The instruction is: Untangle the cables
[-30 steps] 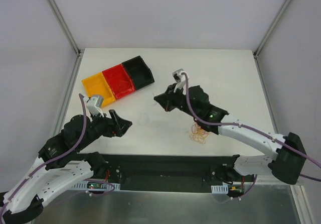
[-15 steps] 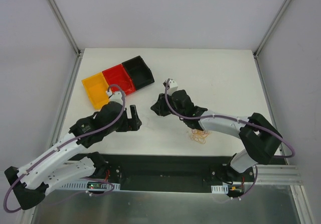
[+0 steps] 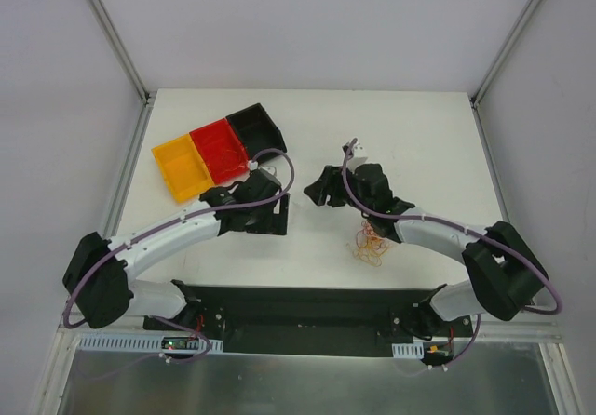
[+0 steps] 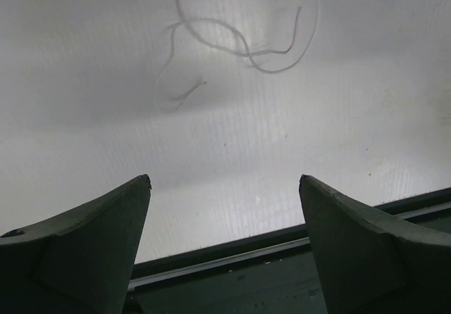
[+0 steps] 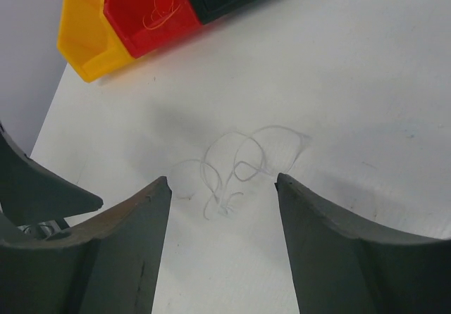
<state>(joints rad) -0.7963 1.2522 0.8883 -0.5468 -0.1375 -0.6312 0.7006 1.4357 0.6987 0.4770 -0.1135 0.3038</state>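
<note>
Orange hair-thin wire tangle (image 3: 370,246) is lying on the white tabletop (image 3: 419,127) beside our right arm (image 3: 438,238). We are swinging our left arm inward over a pale loose strand (image 5: 243,160), left fingers (image 4: 91,250) and right fingers (image 5: 338,243) spread empty, likely readying a grasp.

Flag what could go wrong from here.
The left gripper and right gripper, both open, face the same pale wire at close quarters; they could collide. That wire lies flat on the table, so a pinch may scrape or miss. The right forearm passes beside the orange tangle and could drag it.
</note>
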